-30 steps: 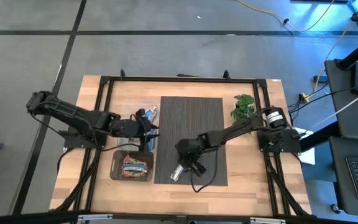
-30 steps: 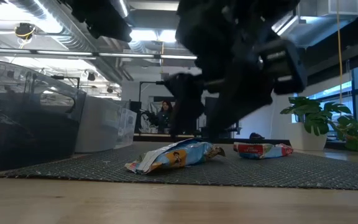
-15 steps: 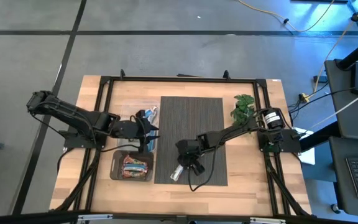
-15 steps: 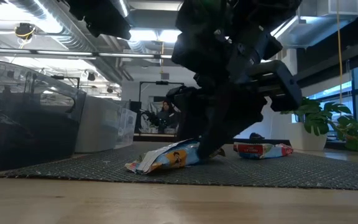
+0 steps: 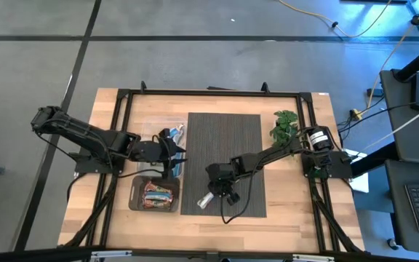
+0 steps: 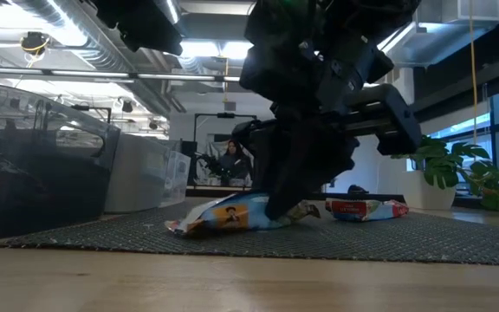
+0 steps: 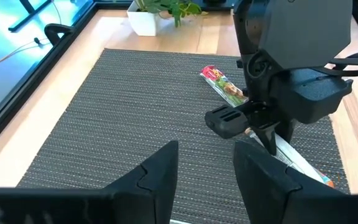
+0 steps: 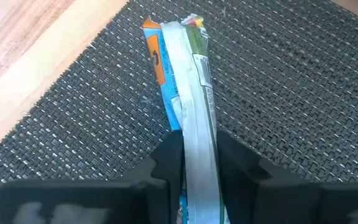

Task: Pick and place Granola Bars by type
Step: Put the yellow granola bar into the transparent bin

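A blue-and-silver granola bar (image 8: pixel 188 93) lies on the dark woven mat (image 5: pixel 224 138), near the mat's near left part (image 5: pixel 206 201). My right gripper (image 8: pixel 199 163) (image 5: pixel 219 193) is shut on it, reaching down from the table's right. A red granola bar (image 7: pixel 224 86) (image 6: pixel 366 209) lies flat on the mat, farther off. My left gripper (image 7: pixel 207 168) (image 5: pixel 173 149) hovers open over the mat's left edge with nothing between its fingers. My right gripper pinches the bar's two long edges (image 8: pixel 197 155) between its two fingers, at the end nearer the arm. The fingers slant down from the table's right, and the bar runs on ahead of them. Its free end (image 8: pixel 173 31) lies on the mat.
A dark bin (image 5: pixel 135 195) left of the mat holds several wrapped bars (image 5: pixel 158 195). More blue bars (image 5: pixel 176 133) lie by the left gripper. A green plant (image 5: pixel 286 124) stands at the far right. Clear containers (image 6: pixel 42 165) show at the left in the low view.
My right gripper has sunk a little onto the blue-and-silver bar and shut on it. The bar has slid slightly along the mat between the closing fingers. My left arm has kept still.
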### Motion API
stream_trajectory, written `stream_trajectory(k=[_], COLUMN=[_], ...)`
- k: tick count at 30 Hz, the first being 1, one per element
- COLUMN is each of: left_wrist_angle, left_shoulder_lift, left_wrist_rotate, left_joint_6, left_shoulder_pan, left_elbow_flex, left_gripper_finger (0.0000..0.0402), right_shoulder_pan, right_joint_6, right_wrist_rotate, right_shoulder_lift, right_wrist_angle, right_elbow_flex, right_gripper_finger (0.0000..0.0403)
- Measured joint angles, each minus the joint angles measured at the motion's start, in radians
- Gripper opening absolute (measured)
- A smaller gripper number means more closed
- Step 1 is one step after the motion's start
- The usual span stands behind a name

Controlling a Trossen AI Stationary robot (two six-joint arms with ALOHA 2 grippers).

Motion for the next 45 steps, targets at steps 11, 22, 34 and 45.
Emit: stream_trajectory(k=[11, 22, 34, 45], left_wrist_angle=[0.006, 0.101, 0.453, 0.706], left_shoulder_lift=[0.0, 0.005, 0.089, 0.171], left_wrist_rotate=[0.002, -0.008, 0.009, 0.075], left_joint_6=[-0.033, 0.128, 0.291, 0.436], left_shoulder_pan=[0.0, 0.034, 0.105, 0.109], left_elbow_flex=[-0.001, -0.001, 0.0, 0.0], left_gripper_finger=[0.0145, 0.0145, 0.0152, 0.0148], right_shoulder_pan=[-0.007, -0.15, -0.243, -0.243], right_joint_6=[-0.083, -0.103, 0.032, 0.086], right_wrist_rotate=[0.004, 0.074, 0.071, 0.071], right_shoulder_lift=[-0.121, -0.542, -0.652, -0.65], right_wrist_angle=[-0.2, -0.146, 0.568, 0.612], right_elbow_flex=[0.063, -0.001, -0.307, -0.341], right_gripper_finger=[0.0072, 0.0072, 0.0072, 0.0072])
